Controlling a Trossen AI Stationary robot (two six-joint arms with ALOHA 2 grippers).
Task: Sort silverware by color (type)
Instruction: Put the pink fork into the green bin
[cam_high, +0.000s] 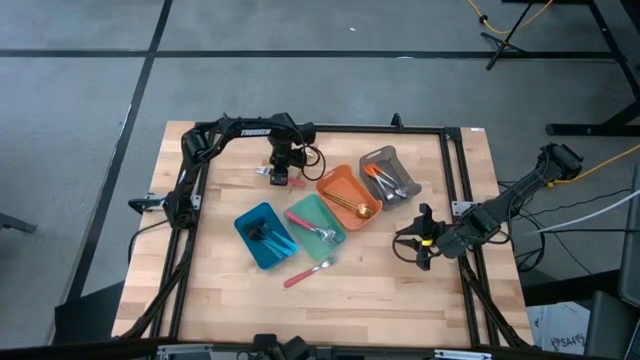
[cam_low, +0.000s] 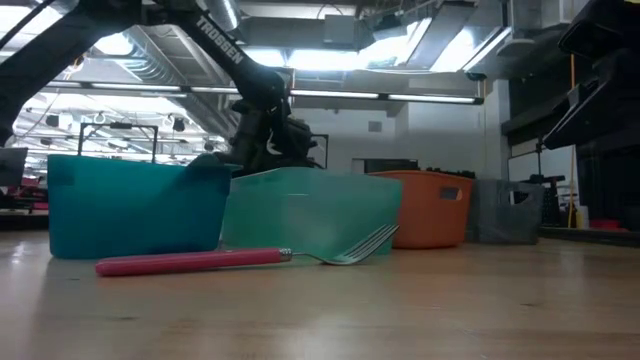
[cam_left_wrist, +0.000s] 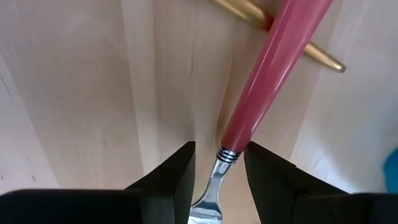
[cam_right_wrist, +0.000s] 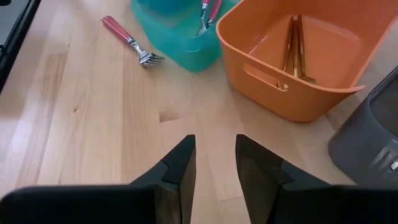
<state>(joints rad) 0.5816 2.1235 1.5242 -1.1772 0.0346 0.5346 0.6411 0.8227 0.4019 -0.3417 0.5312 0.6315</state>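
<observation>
pink-handled fork (cam_left_wrist: 261, 81) | glossy handle, silver neck | between left end effector (cam_left_wrist: 219, 168) fingers

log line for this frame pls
left gripper: fingers straddle pink-handled utensil, not closed | right gripper: open, idle | pink fork: loose by teal tray

Two arms, both dark, near black, built of slim tubular links with bulkier joint housings; left arm (cam_high: 245, 130) carries white block lettering along its upper link, legible in the low view as "TROSSEN"; black cables loop beside the left gripper (cam_high: 281, 170) and along the arm; right arm (cam_high: 505, 205) has a boxy dark end housing and a small yellow mark near the right gripper (cam_high: 424, 240); black cable loops run by its wrist; fingers (cam_left_wrist: 171, 180) in both wrist views are matt black, flat-faced, wedge-shaped, widening toward a dark base; no screws discernible.
</observation>
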